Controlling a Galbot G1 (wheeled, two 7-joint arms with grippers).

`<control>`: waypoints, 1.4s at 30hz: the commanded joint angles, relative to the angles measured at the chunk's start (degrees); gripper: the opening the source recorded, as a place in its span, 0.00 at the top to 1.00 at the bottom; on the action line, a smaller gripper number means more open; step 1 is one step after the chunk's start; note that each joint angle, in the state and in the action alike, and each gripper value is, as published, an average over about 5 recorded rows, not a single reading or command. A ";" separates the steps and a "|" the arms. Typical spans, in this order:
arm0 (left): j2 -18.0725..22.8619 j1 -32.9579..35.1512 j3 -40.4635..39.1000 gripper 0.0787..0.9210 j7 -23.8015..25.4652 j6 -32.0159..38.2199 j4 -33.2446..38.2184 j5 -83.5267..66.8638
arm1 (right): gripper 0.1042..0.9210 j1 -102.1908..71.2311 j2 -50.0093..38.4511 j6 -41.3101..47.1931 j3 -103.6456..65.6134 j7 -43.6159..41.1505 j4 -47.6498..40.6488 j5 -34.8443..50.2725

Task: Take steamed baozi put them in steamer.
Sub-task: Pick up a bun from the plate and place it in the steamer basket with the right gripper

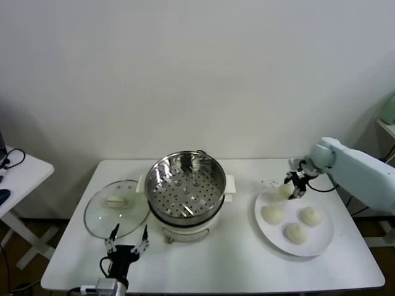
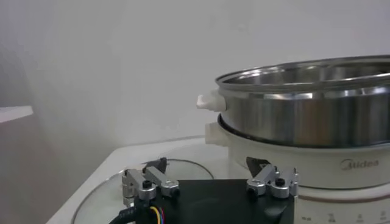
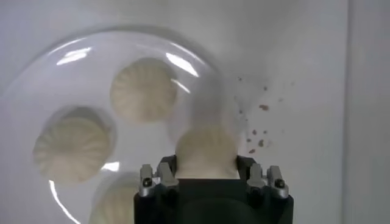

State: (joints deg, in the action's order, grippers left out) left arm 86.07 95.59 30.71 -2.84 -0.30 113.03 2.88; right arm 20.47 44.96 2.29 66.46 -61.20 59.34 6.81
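We have the table (image 1: 234, 265) with the steamer (image 1: 185, 185) mid-table, empty tray, lid (image 1: 114, 209) off to its left, and the plate (image 1: 321, 243) on the right carrying three of the four baozi. Right gripper (image 1: 295, 185) is above the plate's back edge, fingers snug around the rear baozi (image 1: 284, 192); the other three sit near it on the plate. Left gripper (image 1: 128, 243) is parked in front of the lid, fingers spread wide, holding nothing. Risks, as we judge them: soft dough, so a hard squeeze dents it, a light one lets it slip on the carry. The right wrist view shows the bun seated between the fingers and the crumbs (image 3: 259, 131) beside the plate, which the head view barely resolves; only the head view shows the path to the steamer.
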 commanded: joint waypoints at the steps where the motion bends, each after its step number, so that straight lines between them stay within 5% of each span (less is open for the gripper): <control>1: 0.08 -0.09 -0.11 0.12 -0.04 0.03 -0.25 0.02 | 0.34 17.38 0.05 -1.97 11.67 -0.21 7.66 5.92; 15: 0.38 -0.28 -0.10 0.12 -0.17 0.24 -0.62 0.02 | 0.32 32.27 15.53 -16.50 14.98 0.88 17.38 8.24; 21: 0.29 0.05 -0.16 0.12 -0.22 0.47 -0.65 0.10 | 0.31 28.98 19.94 -23.26 14.24 4.09 19.58 0.14; 29: 0.24 0.21 -0.15 0.12 -0.23 0.39 -0.30 0.20 | 0.32 21.83 25.93 -33.03 12.32 8.38 11.02 -12.47; 42: 0.27 0.20 -0.42 0.12 -0.24 0.38 -0.06 0.23 | 0.32 10.86 30.87 -34.80 9.83 9.69 2.66 -20.09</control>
State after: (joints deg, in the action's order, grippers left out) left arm 86.38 95.84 30.37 -3.07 0.09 113.02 3.10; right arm 35.63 73.07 -29.96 76.64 -52.54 65.27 -8.67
